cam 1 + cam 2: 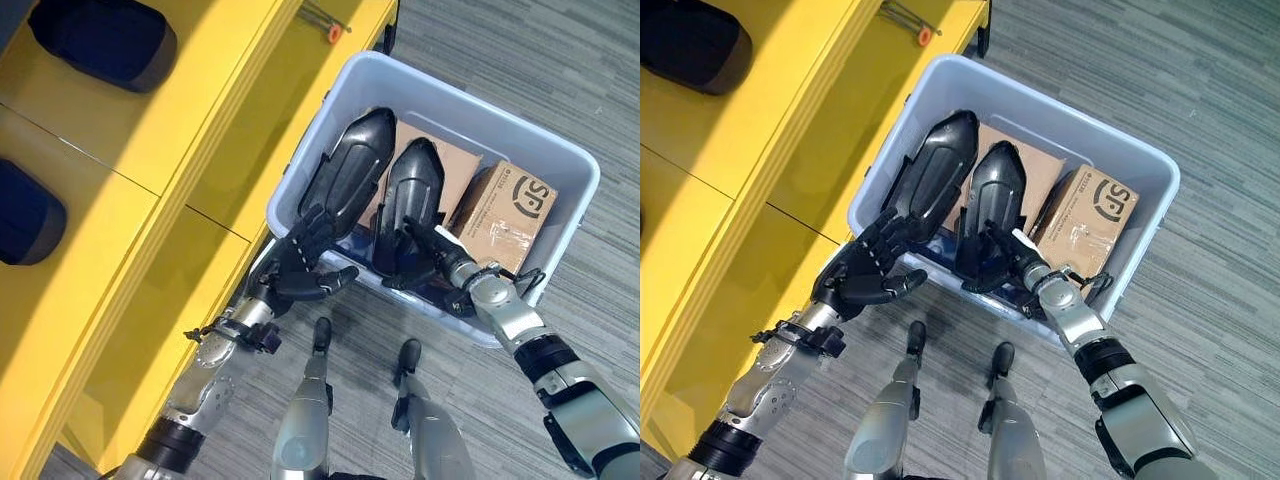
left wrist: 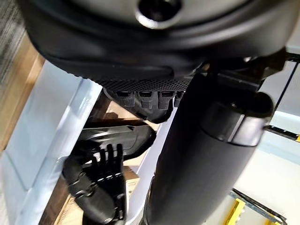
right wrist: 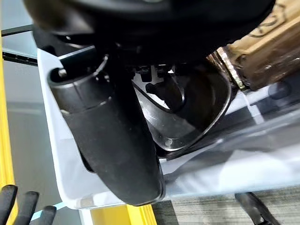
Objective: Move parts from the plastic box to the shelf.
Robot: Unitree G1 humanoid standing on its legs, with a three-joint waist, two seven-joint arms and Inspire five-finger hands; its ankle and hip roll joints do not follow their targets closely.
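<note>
A pale blue plastic box (image 1: 312, 150) stands on the floor next to a yellow shelf (image 1: 150, 150). Two glossy black moulded parts lie side by side in it, one on the left (image 1: 350, 160) and one on the right (image 1: 412, 185). My left hand (image 1: 300, 268) is open at the box's near left corner, its fingers spread above the lower end of the left part. My right hand (image 1: 450, 262) reaches into the box, open, with straight fingers lying on the lower end of the right part. The right wrist view shows that part's hollow underside (image 3: 197, 108).
Cardboard boxes (image 1: 505, 210) fill the right side of the plastic box, under and beside the parts. Two dark padded parts (image 1: 100, 40) (image 1: 25, 210) lie on the shelf. A small orange-tipped item (image 1: 333, 33) sits near the shelf's far end. Grey carpet surrounds the box.
</note>
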